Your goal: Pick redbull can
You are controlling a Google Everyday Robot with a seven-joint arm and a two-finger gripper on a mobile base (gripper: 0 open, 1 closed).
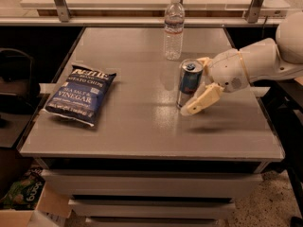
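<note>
The redbull can (188, 83), slim, blue and silver with a silver top, stands upright right of the middle of the grey table (142, 126). My gripper (194, 86) comes in from the right and is open. Its near finger (201, 100) reaches along the can's front right side, with the tip by the can's base. The far finger (204, 60) shows just behind the can's top. The can stands between the two fingers. I cannot tell whether they touch it.
A clear plastic water bottle (173, 28) stands behind the can near the table's far edge. A blue salt and vinegar chips bag (80, 94) lies on the left. A cardboard box (28, 207) sits on the floor at lower left.
</note>
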